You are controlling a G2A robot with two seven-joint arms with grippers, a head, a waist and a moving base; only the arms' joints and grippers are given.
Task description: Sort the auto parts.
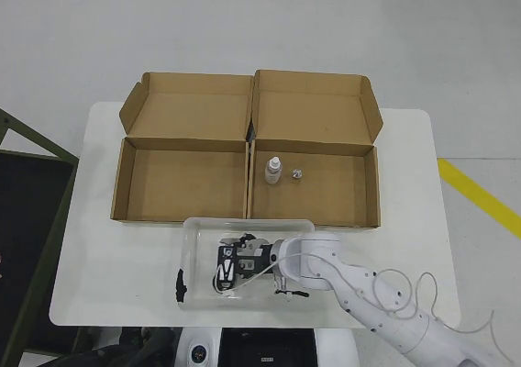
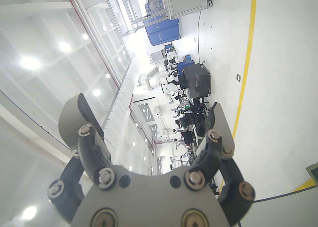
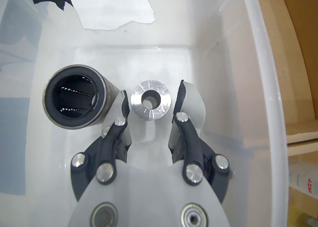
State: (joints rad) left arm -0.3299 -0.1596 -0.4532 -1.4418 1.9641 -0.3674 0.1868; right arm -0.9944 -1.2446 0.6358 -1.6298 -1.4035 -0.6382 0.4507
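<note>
1. Where the right gripper (image 3: 152, 97) hangs inside the bin, its jaws stand partly apart, straddling a short silver metal cylinder with a central bore (image 3: 160, 106); a thin gap shows at each pad, so nothing is clamped yet
2. Cylinder stands on end, bore up, long axis in line with the gripper's approach; it sits squarely between the fingers (image 3: 179, 100). My reckoning: next move is a plain close, no sideways shift
3. Just beside one finger, a larger black-lined steel bearing sleeve (image 3: 74, 96), tilted, open end up. Risk: the finger nudges it
4. Both parts rest in a clear plastic bin (image 3: 258, 64) at the near edge of the white table (image 1: 407, 266); beyond, a left-hand brown cardboard box (image 1: 182, 183) and a right-hand brown cardboard box (image 1: 334, 193), the latter holding a small white bottle (image 1: 273, 170) and a small metal piece (image 1: 297, 173)
5. Left gripper (image 2: 149, 111): jaws wide apart, holding nothing, pointed off into the room; right arm is the one placed for this pick
</note>
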